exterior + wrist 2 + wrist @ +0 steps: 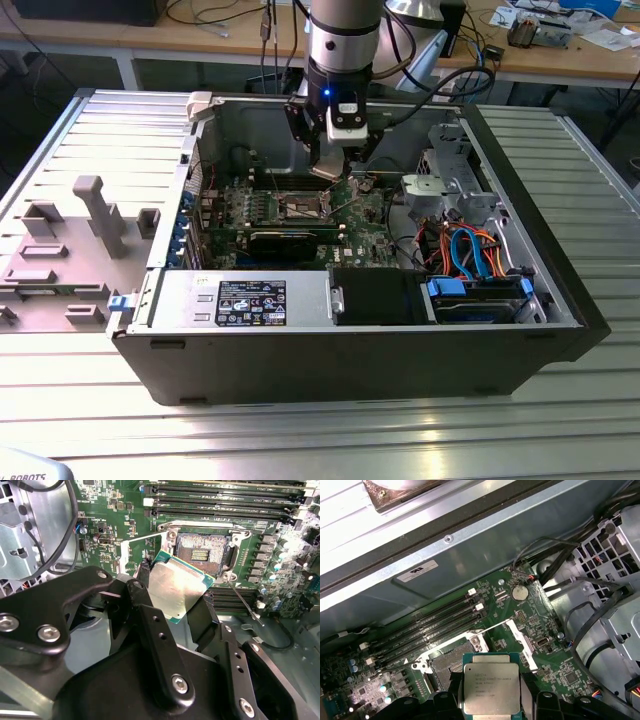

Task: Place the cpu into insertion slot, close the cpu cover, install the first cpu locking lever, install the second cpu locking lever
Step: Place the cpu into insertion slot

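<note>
The cpu (177,587) is clamped at two opposite edges by the gripper (175,597), just beside the open insertion slot (202,555) and not yet in it. It is square, so no long axis is given. Its flat face is turned up. Its edges seem rotated against the slot's; if lowered so, it could be seated crooked and the slot damaged.

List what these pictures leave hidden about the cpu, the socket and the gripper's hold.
- Edges of the cpu, second wrist view: partly covered by the gripper shut on it.
- Part of the insertion slot, first wrist view: hidden behind the cpu.
- Underside of the cpu: faces away in both wrist views.
</note>
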